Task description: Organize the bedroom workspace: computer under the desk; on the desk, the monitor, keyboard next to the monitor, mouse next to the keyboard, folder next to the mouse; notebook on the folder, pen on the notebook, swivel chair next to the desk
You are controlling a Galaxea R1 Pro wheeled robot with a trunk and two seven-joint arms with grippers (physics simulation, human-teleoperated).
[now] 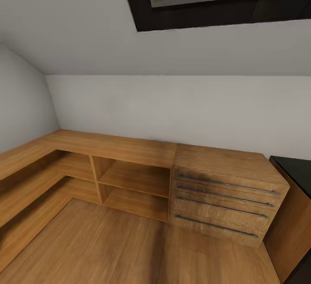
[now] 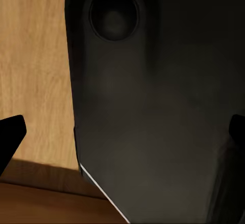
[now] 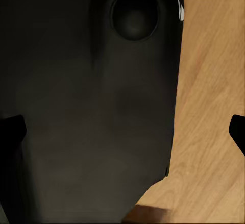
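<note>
Open wood floor before shelving, wooden chest

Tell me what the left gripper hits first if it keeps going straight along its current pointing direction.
Judging by the left wrist view, the left gripper points at a dark rounded body panel, probably part of the robot itself, with the wood floor beyond. That panel would likely come first, though depth is unclear.
</note>
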